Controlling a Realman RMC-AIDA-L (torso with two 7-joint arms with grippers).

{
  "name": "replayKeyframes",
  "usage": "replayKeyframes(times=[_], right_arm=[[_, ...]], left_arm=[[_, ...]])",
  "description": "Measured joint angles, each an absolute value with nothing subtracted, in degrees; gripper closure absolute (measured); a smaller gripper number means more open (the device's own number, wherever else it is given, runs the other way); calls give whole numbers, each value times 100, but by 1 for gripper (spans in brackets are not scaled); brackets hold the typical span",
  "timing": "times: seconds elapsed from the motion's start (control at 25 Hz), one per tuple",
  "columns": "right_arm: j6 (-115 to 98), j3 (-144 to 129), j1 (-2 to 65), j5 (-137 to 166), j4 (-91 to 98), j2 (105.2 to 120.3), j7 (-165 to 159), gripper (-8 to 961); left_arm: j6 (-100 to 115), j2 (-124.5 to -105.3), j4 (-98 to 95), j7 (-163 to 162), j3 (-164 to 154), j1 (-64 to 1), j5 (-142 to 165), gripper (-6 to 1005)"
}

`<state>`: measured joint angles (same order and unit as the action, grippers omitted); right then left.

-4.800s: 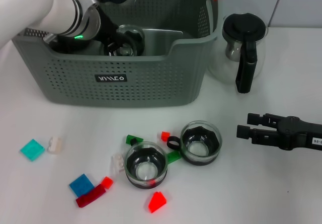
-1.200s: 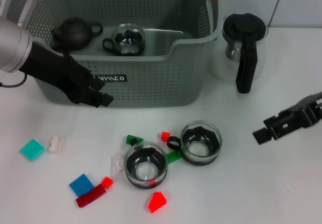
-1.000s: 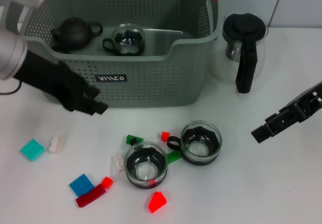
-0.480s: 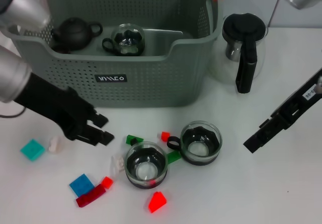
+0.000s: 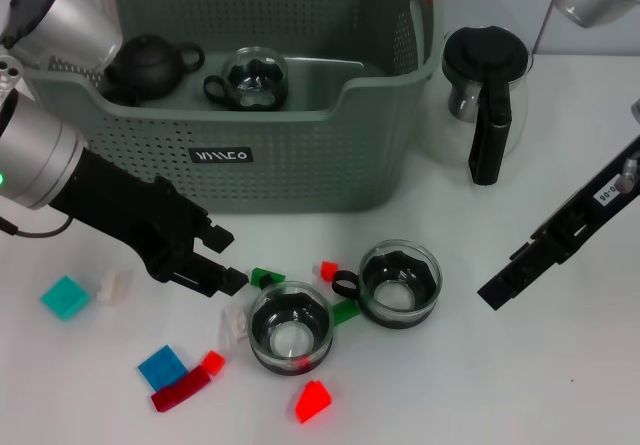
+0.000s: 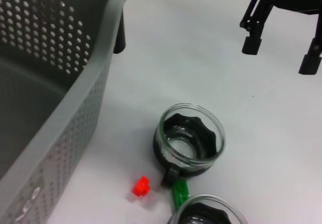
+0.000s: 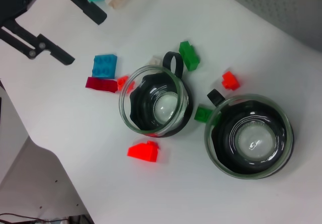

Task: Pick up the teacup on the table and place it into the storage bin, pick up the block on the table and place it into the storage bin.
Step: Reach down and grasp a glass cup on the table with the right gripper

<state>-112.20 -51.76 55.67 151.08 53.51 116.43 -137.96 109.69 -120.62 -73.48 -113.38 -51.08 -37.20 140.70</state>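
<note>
The head and left wrist views look into the large grey perforated storage bin (image 5: 300, 155), where a black teapot (image 5: 148, 63) and one glass teacup (image 5: 252, 77) sit. Two glass teacups with dark inserts (image 5: 290, 327) (image 5: 400, 283) stand nearer on the white table (image 5: 480, 385) among coloured plastic blocks (image 5: 312, 400). The left gripper (image 5: 215, 262) hangs low beside them, fingers apart, empty. The right gripper (image 5: 497, 287) slants down at the right, fingers apart, empty.

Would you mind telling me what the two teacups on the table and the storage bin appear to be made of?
Both teacups look like clear glass around a dark glossy inner liner: the rims are see-through and catch highlights. The storage bin looks like matte grey moulded plastic, judging by its even rows of perforations, though the material is a guess.
</note>
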Motion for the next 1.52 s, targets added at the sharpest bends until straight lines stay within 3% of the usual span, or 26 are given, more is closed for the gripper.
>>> replayKeyframes(times=[0.16, 0.48, 0.88, 1.52], right_arm=[[-11131, -5188, 5612, 15121, 5351, 11655, -13972, 42], [-10814, -5839, 5663, 15104, 5415, 11712, -13808, 44], [-10365, -6784, 5928, 15110, 5576, 11986, -12667, 58], [-9392, -7935, 5875, 15087, 5518, 12034, -12455, 58]], left_arm=[[10815, -12084, -7348, -11337, -5106, -3696, 14059, 421], [10612, -12106, -7295, -11322, -5107, -3679, 14041, 424], [10367, -12162, -7187, -11285, -5107, -3670, 14041, 428], [10149, -12164, -6944, -11165, -4971, -3596, 13751, 431]])
